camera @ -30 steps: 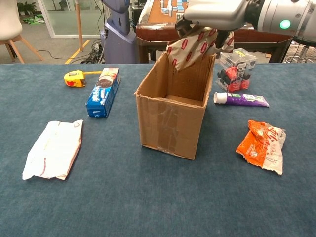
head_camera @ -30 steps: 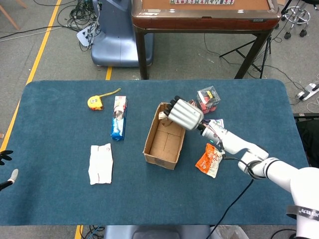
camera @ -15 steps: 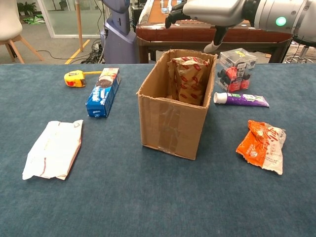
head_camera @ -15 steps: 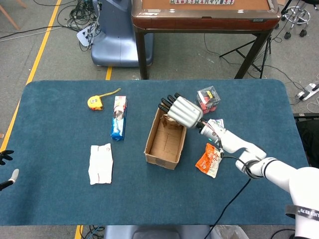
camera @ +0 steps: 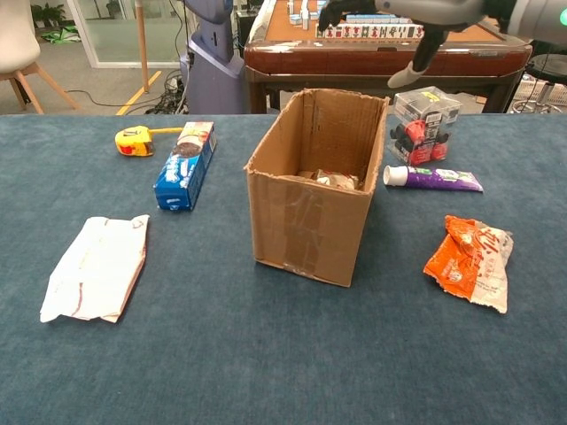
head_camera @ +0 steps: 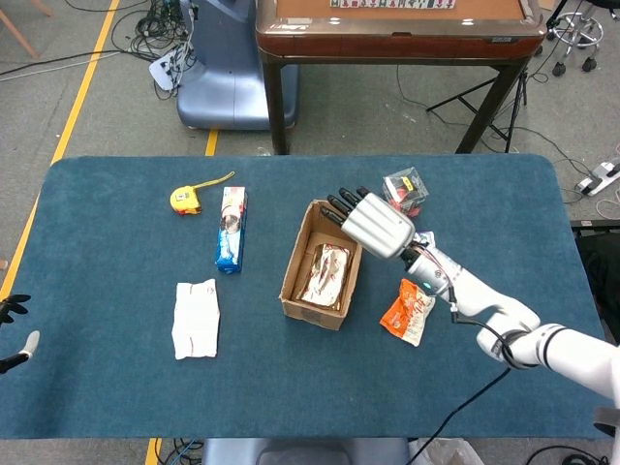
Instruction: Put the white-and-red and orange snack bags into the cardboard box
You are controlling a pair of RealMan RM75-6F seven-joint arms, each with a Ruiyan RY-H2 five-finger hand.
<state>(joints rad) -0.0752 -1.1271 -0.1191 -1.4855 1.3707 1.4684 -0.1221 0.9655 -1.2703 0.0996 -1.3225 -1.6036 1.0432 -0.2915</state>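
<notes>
White-and-red snack bag [head_camera: 325, 274] now flat inside cardboard box [head_camera: 295, 288], right hand [head_camera: 378, 223] fingers released above.

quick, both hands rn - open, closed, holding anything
Left hand: only fingertips show at the frame edge; half open, holding nothing.
Right hand: open, holding nothing, above the cardboard box.

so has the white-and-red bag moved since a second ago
Yes. The white-and-red bag has dropped from above the box's far rim to lying flat on its floor.
</notes>
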